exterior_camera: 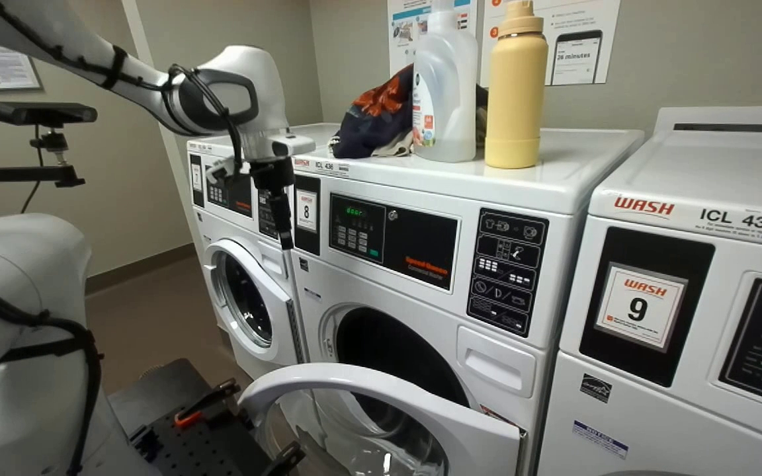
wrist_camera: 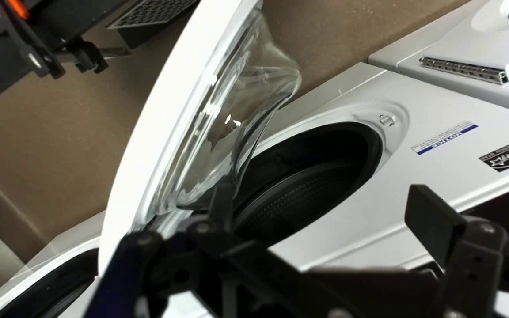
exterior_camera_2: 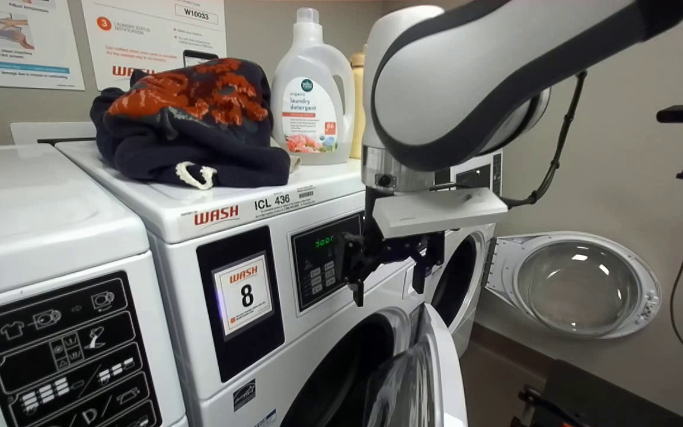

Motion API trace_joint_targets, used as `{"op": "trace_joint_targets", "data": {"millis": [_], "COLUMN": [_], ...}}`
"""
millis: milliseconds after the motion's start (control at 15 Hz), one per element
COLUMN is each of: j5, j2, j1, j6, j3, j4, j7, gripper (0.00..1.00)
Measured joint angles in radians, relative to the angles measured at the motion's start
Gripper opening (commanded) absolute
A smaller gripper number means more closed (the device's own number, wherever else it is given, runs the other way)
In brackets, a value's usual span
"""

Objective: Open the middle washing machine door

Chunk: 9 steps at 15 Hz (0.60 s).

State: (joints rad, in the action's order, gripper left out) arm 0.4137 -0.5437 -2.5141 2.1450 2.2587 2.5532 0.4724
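While the door [exterior_camera_2: 421, 379] stands open, the gripper [exterior_camera_2: 388, 287] gapes wide above.

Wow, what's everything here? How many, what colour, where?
Middle washing machine: one, white, centre
Porthole door: one, white rim, open on middle machine
Other washing machines: two, white, either side
Detergent bottle: one, translucent, on middle machine
Water bottle: one, yellow, beside detergent
Clothes bundle: one, navy and orange, beside detergent
Posters: two, white, back wall
Cameras: one per exterior view, black, mounted
Perforated platform: one, black, by machines
Clamps: count unclear, black and orange, on platform
Robot arm: one, white, by machines
Gripper: one, black, at middle machine's front
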Motion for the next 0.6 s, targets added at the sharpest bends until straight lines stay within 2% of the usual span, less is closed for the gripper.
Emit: {"op": "trace_joint_targets", "data": {"millis": [67, 200, 400, 600], "j5": [-0.005, 0.011, 0.017, 0.027], "j2": [-0.053, -0.174, -0.332, -0.428], "j1": [-0.030, -0.031, 0.016, 0.074], "j6": [-0.072, -0.230, -0.401, -0.475], "j3": [0.045, 0.090, 0.123, 0.147], "j4": [-0.017, -0.065, -0.142, -0.201], "j7": [-0.005, -0.055, -0.126, -0.183], "gripper": [1.00, 1.00, 1.00, 1.00]}}
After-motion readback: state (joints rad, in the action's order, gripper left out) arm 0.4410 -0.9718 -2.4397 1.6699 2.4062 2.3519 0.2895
